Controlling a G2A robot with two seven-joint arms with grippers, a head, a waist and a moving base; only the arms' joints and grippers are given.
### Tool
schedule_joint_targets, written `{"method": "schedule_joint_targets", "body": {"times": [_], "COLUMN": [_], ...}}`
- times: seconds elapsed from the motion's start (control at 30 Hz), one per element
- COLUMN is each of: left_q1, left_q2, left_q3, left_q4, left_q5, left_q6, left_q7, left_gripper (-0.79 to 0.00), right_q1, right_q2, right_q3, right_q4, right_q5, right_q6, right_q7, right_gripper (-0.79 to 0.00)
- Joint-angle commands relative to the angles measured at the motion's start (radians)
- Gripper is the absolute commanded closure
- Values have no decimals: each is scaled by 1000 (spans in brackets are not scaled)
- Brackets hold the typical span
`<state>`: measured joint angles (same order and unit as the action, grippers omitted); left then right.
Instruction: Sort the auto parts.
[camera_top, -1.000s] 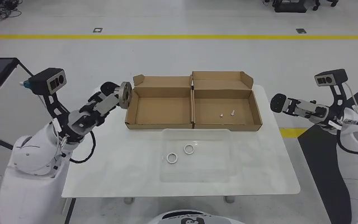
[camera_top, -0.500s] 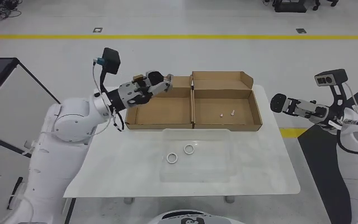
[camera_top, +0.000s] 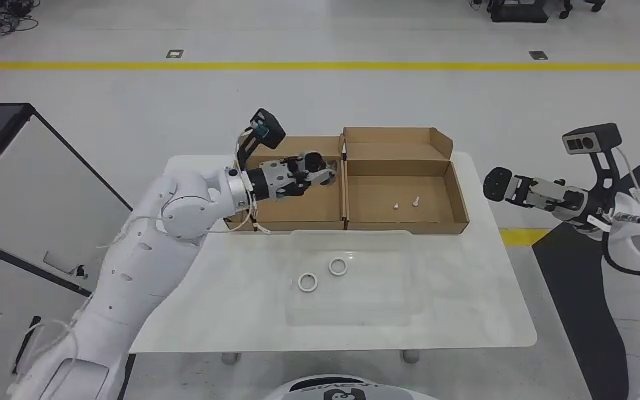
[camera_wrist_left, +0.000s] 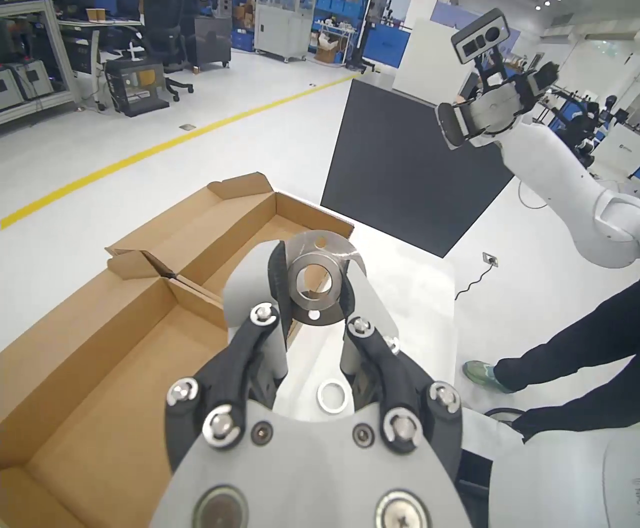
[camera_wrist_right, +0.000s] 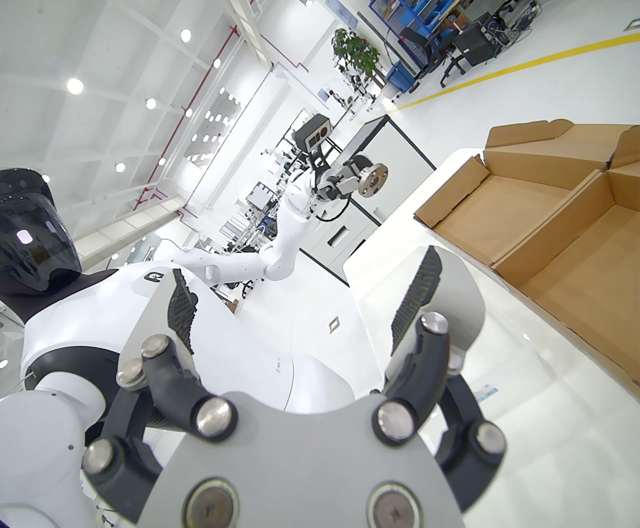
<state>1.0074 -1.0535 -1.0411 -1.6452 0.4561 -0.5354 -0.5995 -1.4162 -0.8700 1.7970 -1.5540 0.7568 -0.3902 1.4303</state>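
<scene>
My left gripper (camera_top: 318, 172) is shut on a round metal flange (camera_top: 312, 170) and hangs over the right part of the left cardboard box (camera_top: 280, 205). In the left wrist view the flange (camera_wrist_left: 330, 245) sits upright between the fingers of this gripper (camera_wrist_left: 314, 277), hub facing the camera. The right cardboard box (camera_top: 440, 195) holds two small white parts (camera_top: 405, 201). Two metal rings (camera_top: 309, 283) (camera_top: 339, 267) lie on the clear tray (camera_top: 380, 290). My right gripper (camera_top: 492, 185) hangs open and empty off the table's right edge, and its own view shows it (camera_wrist_right: 300, 295) likewise.
The two boxes stand side by side at the back of the white table (camera_top: 480, 290), flaps open. The clear tray lies in front of them. A black panel (camera_top: 40, 200) stands on the floor right of the table.
My left arm has swung from beyond the table's left edge to over the left box, carrying the flange. The right arm has stayed still.
</scene>
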Motion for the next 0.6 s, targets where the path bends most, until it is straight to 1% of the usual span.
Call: {"method": "schedule_joint_targets", "body": {"times": [0.0, 0.2, 0.27, 0.57], "left_q1": [-49, -142, -157, -228], "left_q2": [-16, -52, -63, -109], "left_q3": [53, 162, 190, 304], "left_q4": [46, 171, 218, 409], "left_q5": [25, 126, 143, 314], "left_q6": [14, 43, 42, 40], "left_q7": [18, 41, 57, 107], "left_gripper": [0, 0, 0, 0], "right_q1": [0, 0, 0, 0], "right_q2": [0, 0, 0, 0], "right_q3": [0, 0, 0, 0], "right_q4": [0, 0, 0, 0], "right_q5": [0, 0, 0, 0], "right_q6": [0, 0, 0, 0], "right_q7": [0, 0, 0, 0], "right_gripper": [-785, -785, -785, -785]}}
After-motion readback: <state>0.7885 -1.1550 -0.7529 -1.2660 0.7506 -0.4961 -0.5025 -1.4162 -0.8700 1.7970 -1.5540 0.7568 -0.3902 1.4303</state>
